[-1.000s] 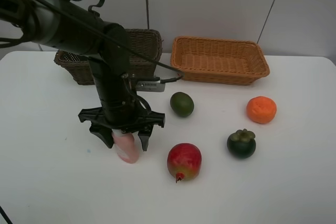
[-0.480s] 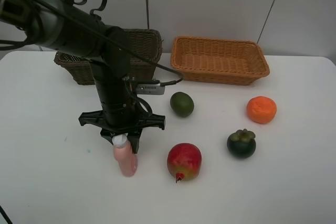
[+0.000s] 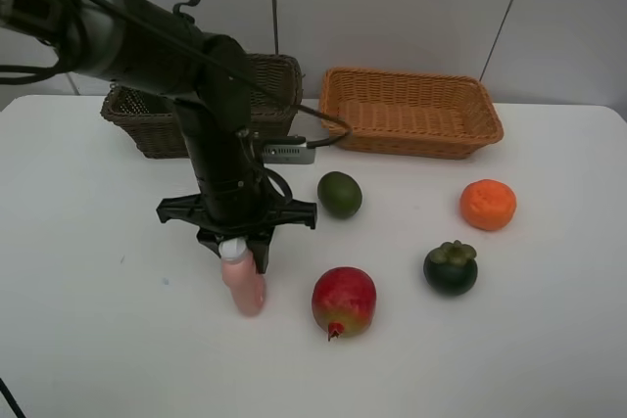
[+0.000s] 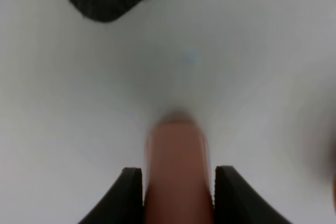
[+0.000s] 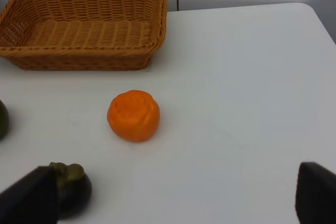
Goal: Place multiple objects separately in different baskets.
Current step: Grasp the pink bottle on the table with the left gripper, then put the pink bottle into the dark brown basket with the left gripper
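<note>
From the high camera, the left fingers (image 3: 258,250) are clamped on the white-capped neck of the pink plastic bottle (image 3: 245,291). The bottle is tilted below them, with the white counter (image 3: 98,330) under it, just beside the red pomegranate (image 3: 344,301). Whether its base has cleared the surface cannot be told. Behind the arm stands the deep dark brown wicker basket (image 3: 279,80), and to its right the shallow orange-tan wicker basket (image 3: 421,144), which looks empty. A dark green lime (image 3: 339,194), a round orange (image 3: 488,204) and a dark mangosteen with a green cap (image 3: 451,268) lie loose on the counter.

The left wrist camera (blurred, being so close) shows the pink bottle (image 4: 177,177) filling the gap between the two black fingers, both pressing its sides.

The right wrist camera shows the right fingers (image 5: 29,198) spread wide with nothing between them. The orange (image 5: 133,115) and the mangosteen (image 5: 71,187) lie ahead, and the orange-tan basket (image 5: 84,59) sits beyond.

The step in hand appears to be lifting the bottle and carrying it to a basket, probably the dark brown one nearest this arm. To do it well, the arm should rise straight up before moving sideways, so the base does not knock the pomegranate. The hold is high on the neck, so the bottle may swing or slip, which calls for a slow carry. It should pass well over the tall woven rim, and the fingers should open only once the bottle is low inside.
</note>
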### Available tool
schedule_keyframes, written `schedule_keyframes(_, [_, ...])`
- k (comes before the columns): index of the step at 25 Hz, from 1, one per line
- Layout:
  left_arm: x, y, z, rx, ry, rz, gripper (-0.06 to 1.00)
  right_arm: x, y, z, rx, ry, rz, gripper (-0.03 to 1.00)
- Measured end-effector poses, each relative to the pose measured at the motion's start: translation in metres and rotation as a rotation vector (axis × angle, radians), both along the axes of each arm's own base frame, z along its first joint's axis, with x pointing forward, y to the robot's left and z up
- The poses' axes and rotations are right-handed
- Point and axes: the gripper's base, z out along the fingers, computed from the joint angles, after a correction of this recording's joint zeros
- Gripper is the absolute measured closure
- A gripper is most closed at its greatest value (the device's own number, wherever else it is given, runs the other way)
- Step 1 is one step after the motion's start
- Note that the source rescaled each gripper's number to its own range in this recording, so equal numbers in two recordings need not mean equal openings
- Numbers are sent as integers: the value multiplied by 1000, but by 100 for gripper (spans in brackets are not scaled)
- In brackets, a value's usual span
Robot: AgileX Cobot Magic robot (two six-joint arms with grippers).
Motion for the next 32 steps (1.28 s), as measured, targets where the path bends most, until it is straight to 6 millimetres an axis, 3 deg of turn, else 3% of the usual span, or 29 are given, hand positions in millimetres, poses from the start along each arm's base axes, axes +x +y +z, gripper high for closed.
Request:
schedule_keyframes(6, [26,-16,53,-70,-106,-28,71,0,0,0,0,0,0,-3])
schedule_keyframes(9, [49,-18,88,-106,-203,-30,71,0,0,0,0,0,0,-3])
schedule_keyframes(12, [84,-4,129,-166,-347,20,71,0,0,0,0,0,0,-3])
schedule_keyframes(16, [142,40,161,-217,-523,156,71,0,0,0,0,0,0,-3])
schedule_keyframes(18, [167,63,160,-215,-575,214,72,0,0,0,0,0,0,-3])
schedule_keyframes(21, [196,87,140,-202,-594,265,72,0,0,0,0,0,0,-3])
schedule_keyframes(27, [218,93,85,-183,-535,264,70,0,0,0,0,0,0,-3])
schedule_keyframes(28, [219,92,80,-182,-533,257,64,0,0,0,0,0,0,-3])
schedule_keyframes(32, [221,92,78,-183,-541,240,17,0,0,0,0,0,0,-3])
